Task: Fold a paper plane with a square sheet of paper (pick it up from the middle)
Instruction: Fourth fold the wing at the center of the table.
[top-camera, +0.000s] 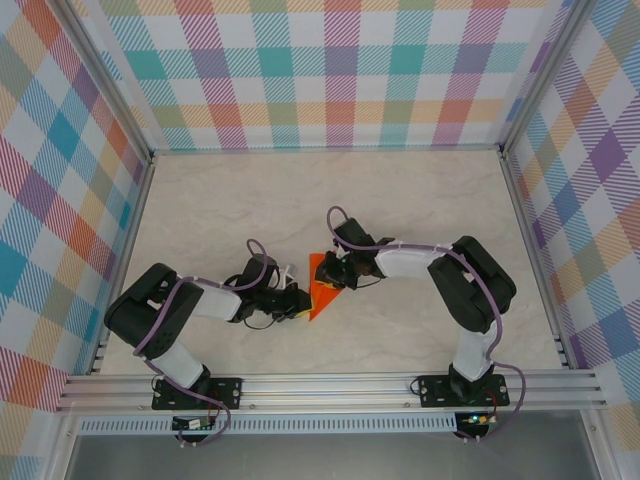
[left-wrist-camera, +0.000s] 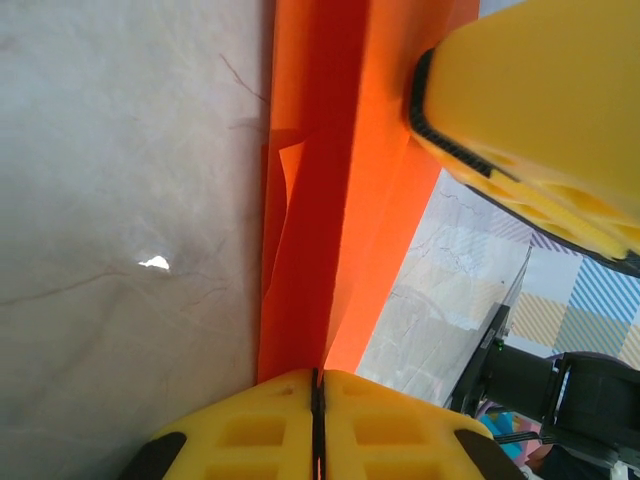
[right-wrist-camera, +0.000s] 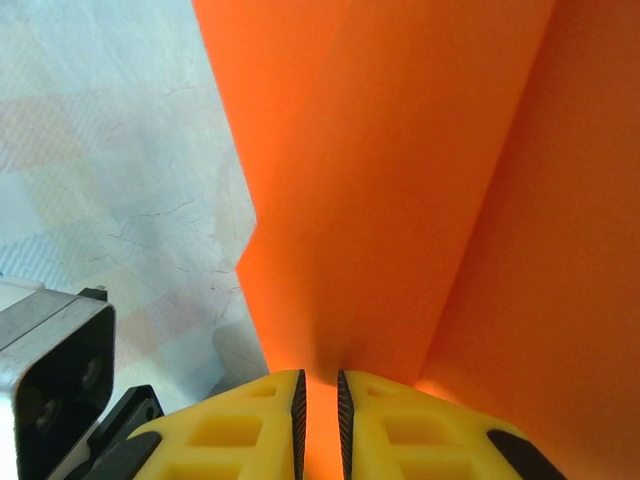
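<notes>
Paper plane (top-camera: 323, 285), bright orange, is mid-bench between the two arms, pointed end toward the near edge. Cannot tell if it rests on the bench (top-camera: 230, 200) or is lifted off it. Left hand (top-camera: 298, 303) reaches in from the left, clenched on the plane's lower left edge. In the left wrist view its yellow fingers (left-wrist-camera: 250, 420) press together with a sliver of orange pinched in the seam. Right hand (top-camera: 342, 272) reaches in from the right, slightly open over the plane's upper right part. In the right wrist view its pads are nearly closed, with the orange sheet running into the narrow gap. A crease runs lengthwise down the paper. Bench is pale, marble-look, with plaid walls (top-camera: 340, 70) around it.
</notes>
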